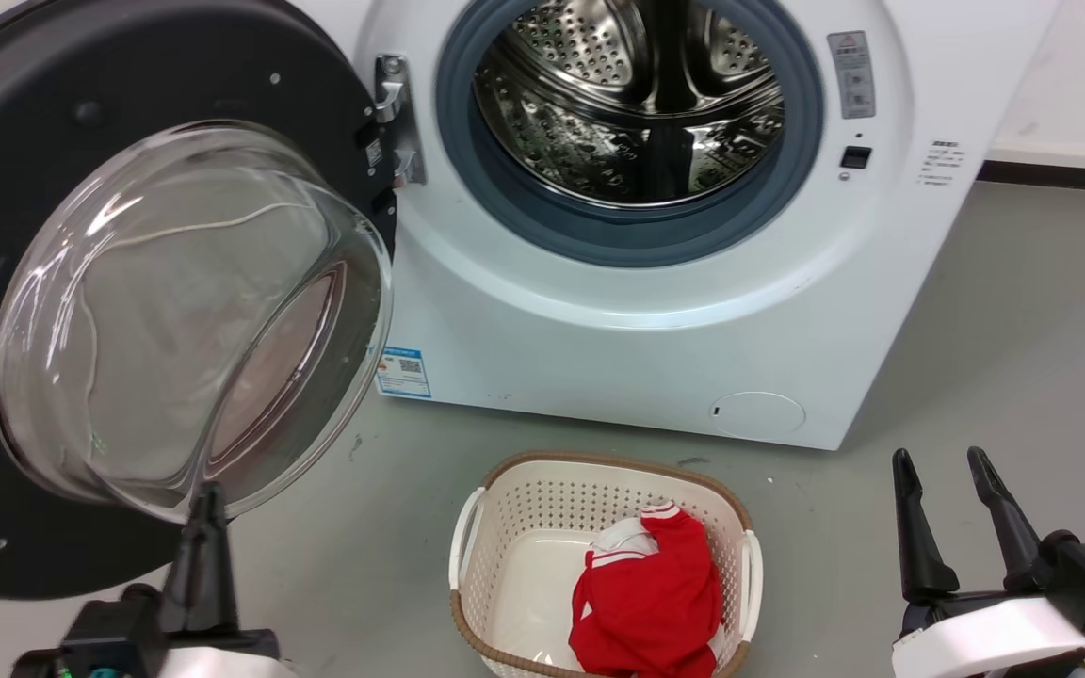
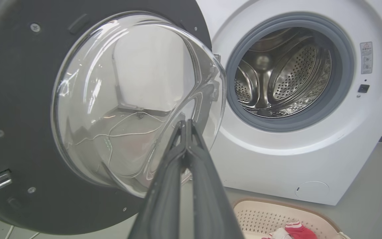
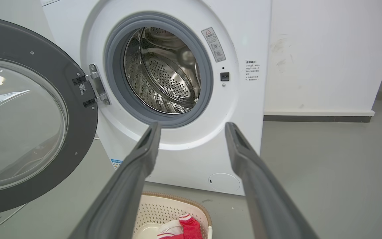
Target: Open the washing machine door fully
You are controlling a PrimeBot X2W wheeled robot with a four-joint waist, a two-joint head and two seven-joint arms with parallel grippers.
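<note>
The washing machine door stands swung wide to the left of the washing machine, its black inner rim and bulging glass bowl facing me. A metal hinge joins it to the white front. The steel drum is exposed inside the grey gasket. My left gripper is shut with nothing in it, its tip at the lower edge of the glass bowl; the left wrist view shows its fingers pressed together in front of the door. My right gripper hangs open at the lower right, apart from the machine.
A white basket with a brown rim sits on the grey floor in front of the machine, holding a red and white garment. A white wall with a dark skirting runs behind on the right. A thin cable lies under the door.
</note>
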